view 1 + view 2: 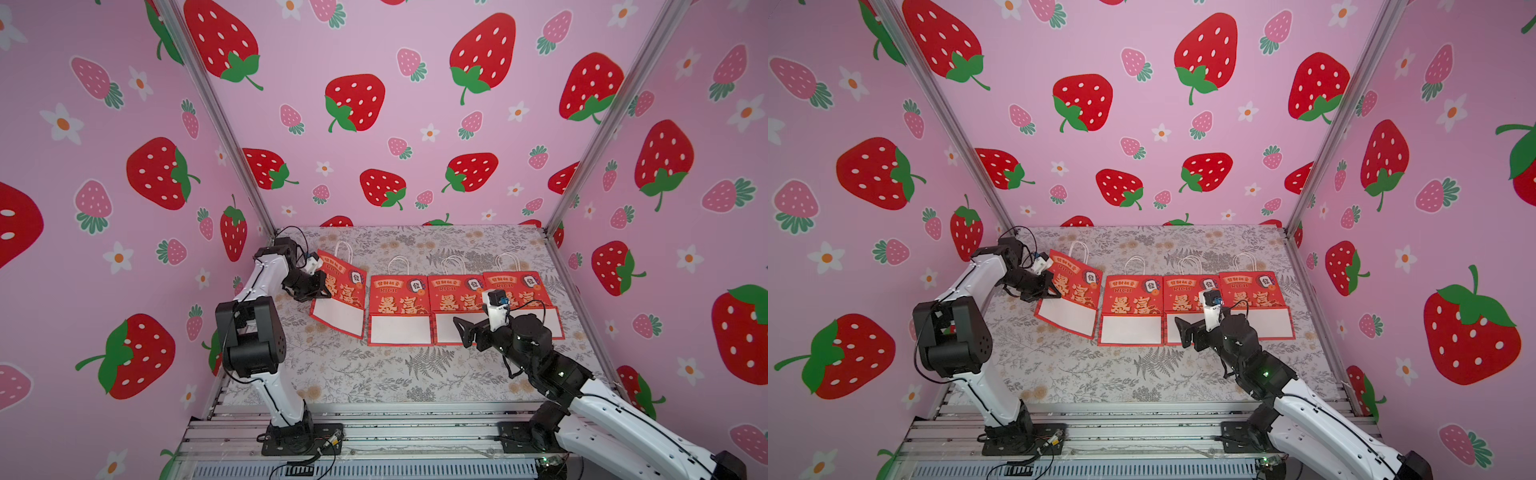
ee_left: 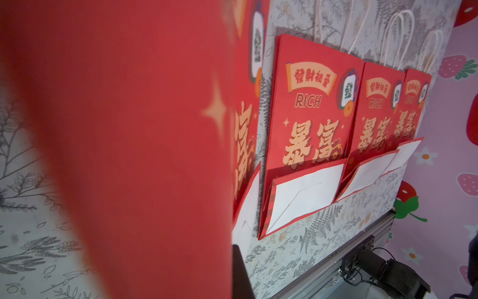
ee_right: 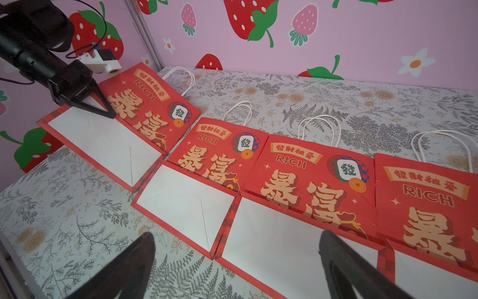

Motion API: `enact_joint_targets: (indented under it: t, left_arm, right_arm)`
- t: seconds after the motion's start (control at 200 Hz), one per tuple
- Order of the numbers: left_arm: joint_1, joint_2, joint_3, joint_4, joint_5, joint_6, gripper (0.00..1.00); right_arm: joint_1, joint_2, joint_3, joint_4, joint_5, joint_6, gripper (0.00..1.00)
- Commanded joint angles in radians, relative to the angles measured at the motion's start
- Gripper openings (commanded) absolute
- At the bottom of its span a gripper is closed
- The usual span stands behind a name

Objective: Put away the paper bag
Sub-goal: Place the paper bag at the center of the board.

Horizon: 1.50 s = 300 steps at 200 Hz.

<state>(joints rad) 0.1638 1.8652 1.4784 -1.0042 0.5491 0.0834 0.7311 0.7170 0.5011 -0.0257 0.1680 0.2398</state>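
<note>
Right wrist: left jaws pinch paper bag (image 3: pixel 121 126) edge.

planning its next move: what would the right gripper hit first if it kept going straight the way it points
Most likely one of the red paper bags further to the left of the right gripper, though its height above the paper is unclear.

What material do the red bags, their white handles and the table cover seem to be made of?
Red bags: matte printed paper, judging by sharp creases and flat folded white bottoms.
Handles: thin white loops, probably twisted paper or string cord.
Table cover: printed sheet with fern pattern, cloth or vinyl; cannot tell which.
</note>
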Motion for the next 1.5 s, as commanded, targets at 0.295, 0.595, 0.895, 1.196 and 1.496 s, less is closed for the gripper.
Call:
enact_joint_targets:
  t: [0.295,0.595,0.895,1.196,1.496]
  left_arm:
    - [0.004,0.106,0.073,-0.065,-0.05,0.024,0.02]
    - [0.007,0.14,0.075,-0.072,-0.09,0.02,0.2]
    - [0.007,0.169,0.058,-0.082,-0.181,0.013,0.34]
    - [0.008,0.177,0.062,-0.093,-0.207,0.004,0.57]
    - [0.007,0.155,0.045,-0.095,-0.231,-0.005,0.7]
  right_arm:
    - [-0.01,-0.003,0.002,0.015,-0.01,0.007,0.99]
    - [-0.012,0.002,0.005,0.015,-0.014,0.007,0.99]
    - [-0.012,-0.004,0.002,0.014,-0.015,0.01,0.99]
    - [-0.015,0.001,0.004,0.015,-0.014,0.01,0.99]
    - [-0.016,-0.011,-0.001,0.015,-0.015,0.012,0.99]
